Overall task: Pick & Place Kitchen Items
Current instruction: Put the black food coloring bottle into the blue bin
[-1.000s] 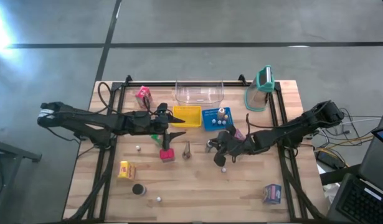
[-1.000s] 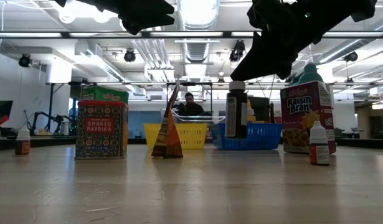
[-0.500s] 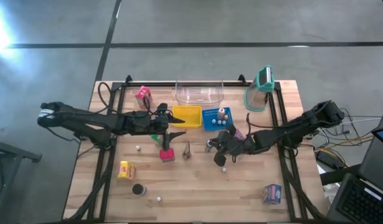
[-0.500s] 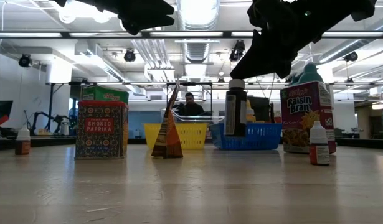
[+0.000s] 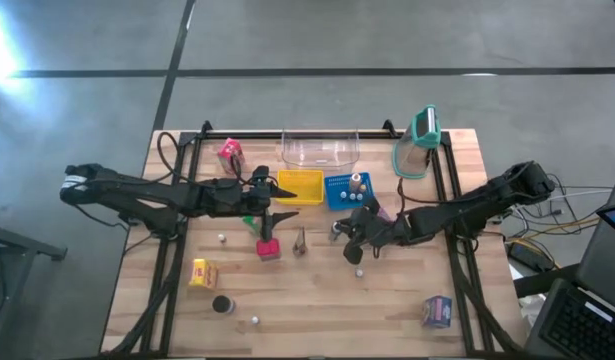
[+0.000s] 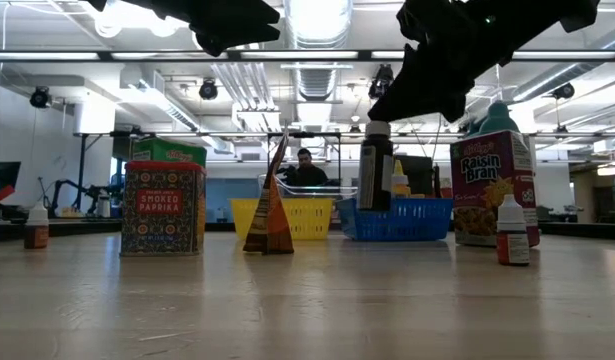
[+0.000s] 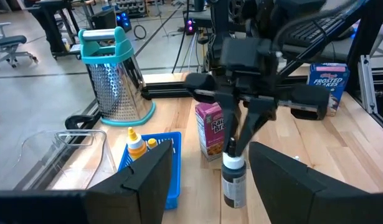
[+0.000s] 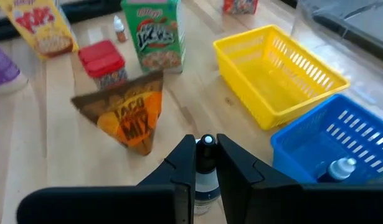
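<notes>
A small dark bottle (image 6: 375, 175) with a white cap hangs over the middle of the table, in front of the blue basket (image 5: 339, 192). My right gripper (image 5: 345, 235) is shut on it. My left gripper (image 5: 277, 205) hovers open by the yellow basket (image 5: 300, 186) with nothing between its fingers. Loose items stand on the table: a red paprika tin (image 5: 268, 249), a taco mix packet (image 5: 300, 241), a pink carton (image 5: 383, 215), a green carton (image 5: 249, 222), a yellow carton (image 5: 200, 272), a purple-labelled bottle with a dark lid (image 5: 222, 304) and a small dropper bottle with a white cap (image 5: 255, 321). My right gripper pinches the bottle's white cap (image 8: 207, 143) between its two fingers (image 8: 231, 165). The fingers come from the table's right, slanting down. The bottle (image 7: 233, 182) hangs upright below them, lifted clear of the table.
A clear bin (image 5: 320, 150) and a metal grater with a teal handle (image 5: 417, 142) stand along the far edge. A small dropper bottle (image 5: 359, 270) stands just near of my right gripper. A blue carton (image 5: 437, 311) lies at the near right, and a pink carton (image 5: 230, 152) at the far left.
My right gripper has lifted the bottle a little higher and carried it slightly toward the table's left; the bottle stays upright.
</notes>
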Motion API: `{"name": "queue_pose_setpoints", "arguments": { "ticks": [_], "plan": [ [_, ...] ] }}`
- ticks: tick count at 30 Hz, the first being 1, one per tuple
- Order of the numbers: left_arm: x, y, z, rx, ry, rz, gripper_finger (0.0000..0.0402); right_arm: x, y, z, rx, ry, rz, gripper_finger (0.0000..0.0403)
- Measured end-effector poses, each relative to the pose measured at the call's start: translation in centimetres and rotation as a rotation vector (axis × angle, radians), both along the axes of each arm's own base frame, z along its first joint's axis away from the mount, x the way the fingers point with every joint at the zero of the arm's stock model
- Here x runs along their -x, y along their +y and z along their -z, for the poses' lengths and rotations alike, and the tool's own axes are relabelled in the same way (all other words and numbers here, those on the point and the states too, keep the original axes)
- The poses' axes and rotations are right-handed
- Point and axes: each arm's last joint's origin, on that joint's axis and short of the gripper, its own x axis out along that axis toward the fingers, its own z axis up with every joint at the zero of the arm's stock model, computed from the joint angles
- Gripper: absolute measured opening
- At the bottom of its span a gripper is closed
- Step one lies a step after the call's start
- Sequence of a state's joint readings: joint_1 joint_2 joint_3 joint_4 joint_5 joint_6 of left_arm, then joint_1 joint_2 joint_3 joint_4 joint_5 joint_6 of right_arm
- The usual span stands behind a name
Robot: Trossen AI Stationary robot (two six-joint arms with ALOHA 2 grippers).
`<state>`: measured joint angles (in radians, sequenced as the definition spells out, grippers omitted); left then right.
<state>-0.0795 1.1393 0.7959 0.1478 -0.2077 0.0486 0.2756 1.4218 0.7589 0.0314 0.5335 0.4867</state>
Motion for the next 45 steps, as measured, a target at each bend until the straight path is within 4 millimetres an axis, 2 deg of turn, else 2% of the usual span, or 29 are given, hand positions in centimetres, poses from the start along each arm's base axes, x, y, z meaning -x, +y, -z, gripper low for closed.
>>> {"name": "queue_pose_setpoints", "arguments": {
  "ticks": [16,24,35,45],
  "plan": [
    [0.0,0.0,0.0,0.0,0.0,0.0,0.0218,1.4,-0.5,-3.1,-0.002,-0.098,-0.023,0.0035],
    [0.0,0.0,0.0,0.0,0.003,-0.001,0.0218,1.7,-1.0,-3.5,0.005,-0.096,-0.014,0.0035],
    [0.0,0.0,0.1,-0.001,0.008,-0.001,0.0218,2.0,-4.5,-4.9,-0.013,-0.136,0.025,0.0036],
    [0.0,0.0,0.1,-0.001,0.009,-0.001,0.0218,1.9,-7.9,-4.8,-0.005,-0.117,0.116,0.0036]
  ]
}}
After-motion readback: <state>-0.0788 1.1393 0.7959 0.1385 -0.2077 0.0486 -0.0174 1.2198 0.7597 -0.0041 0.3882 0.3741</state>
